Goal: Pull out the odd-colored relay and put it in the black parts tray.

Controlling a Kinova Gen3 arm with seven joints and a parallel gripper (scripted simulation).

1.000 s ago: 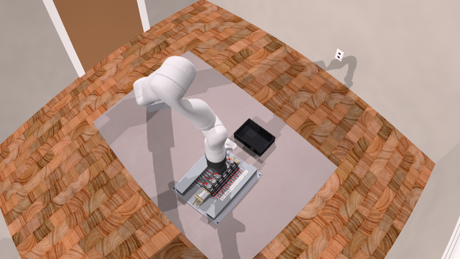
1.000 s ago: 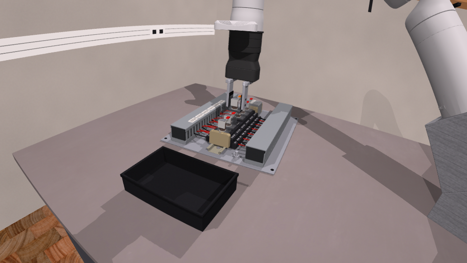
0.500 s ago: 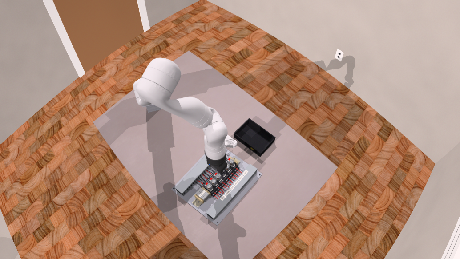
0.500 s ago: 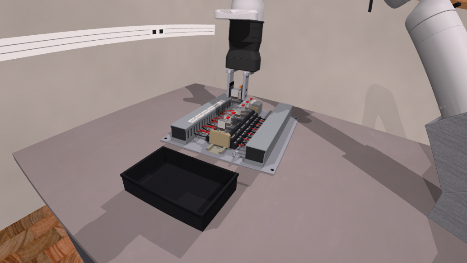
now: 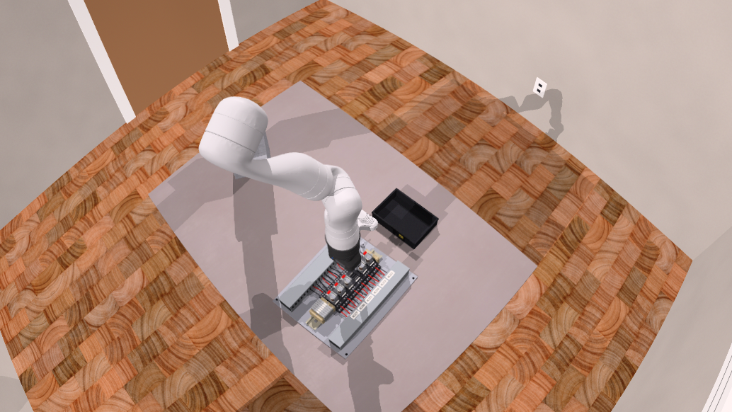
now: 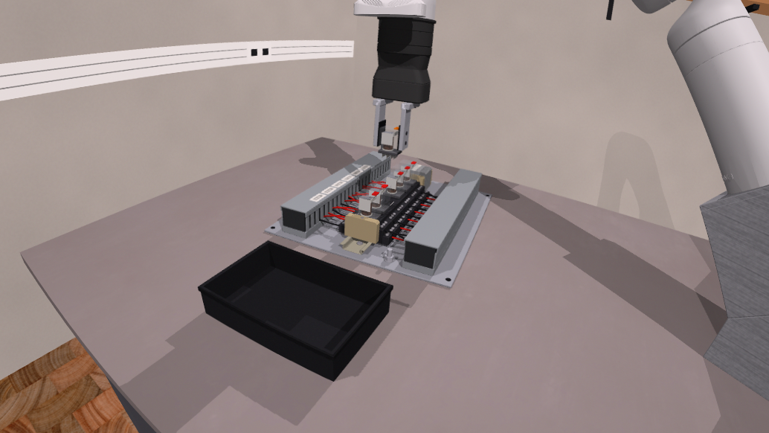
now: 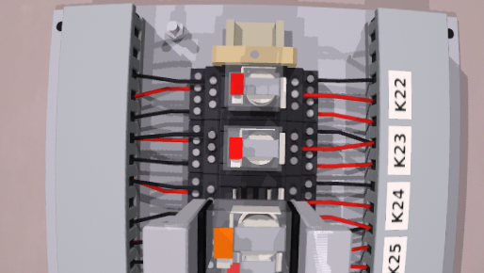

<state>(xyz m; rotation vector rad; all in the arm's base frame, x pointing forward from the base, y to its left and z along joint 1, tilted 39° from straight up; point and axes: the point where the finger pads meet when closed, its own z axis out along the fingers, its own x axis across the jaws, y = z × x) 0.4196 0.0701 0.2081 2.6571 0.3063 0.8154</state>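
Now the gripper (image 6: 391, 140) (image 7: 249, 229) pinches the orange-button relay (image 6: 388, 141) (image 7: 256, 240), standing upright; the black tray (image 5: 376, 216) (image 6: 268, 335) has nothing inside.

The tool (image 5: 350, 262) (image 6: 391, 143) (image 7: 249, 229) has risen, carrying the orange-button relay (image 6: 387, 140) (image 7: 258, 240) higher above the panel (image 5: 335, 341) (image 6: 436, 277) (image 7: 330, 24). From overhead, the arm's big upper bend (image 5: 233, 132) has swung to the left.
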